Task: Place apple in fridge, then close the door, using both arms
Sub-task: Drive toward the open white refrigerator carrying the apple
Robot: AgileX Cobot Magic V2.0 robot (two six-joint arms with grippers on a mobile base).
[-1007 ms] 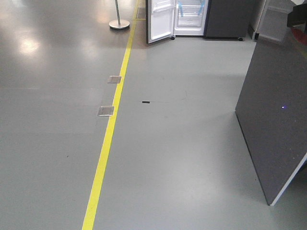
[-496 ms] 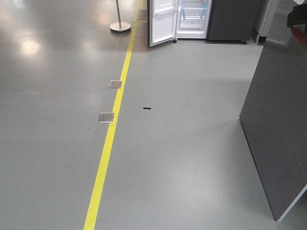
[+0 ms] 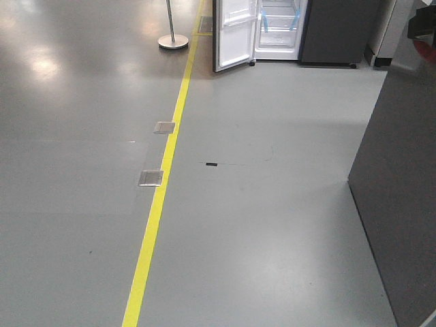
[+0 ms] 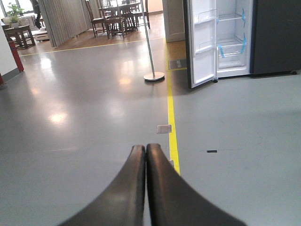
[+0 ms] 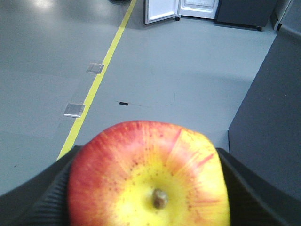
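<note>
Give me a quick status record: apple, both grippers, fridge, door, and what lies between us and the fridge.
apple: held in right gripper, stem end toward wrist camera
right gripper: shut on apple
left gripper: shut, empty
fridge: far ahead across the floor
door: open, white inside showing
path: grey floor, yellow line on the left, dark grey board on the right

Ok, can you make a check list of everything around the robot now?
Surface: grey floor with a yellow line.
Job's things: apple held in the right claw; fridge far ahead, its door open.
Clutter: two metal floor plates, a small black mark, a post stand.
Claws: right claw shut on the apple; left claw shut, empty.
Cables: nothing seen.
Surroundings: dark grey board at the right; tables and chairs far off.
</note>
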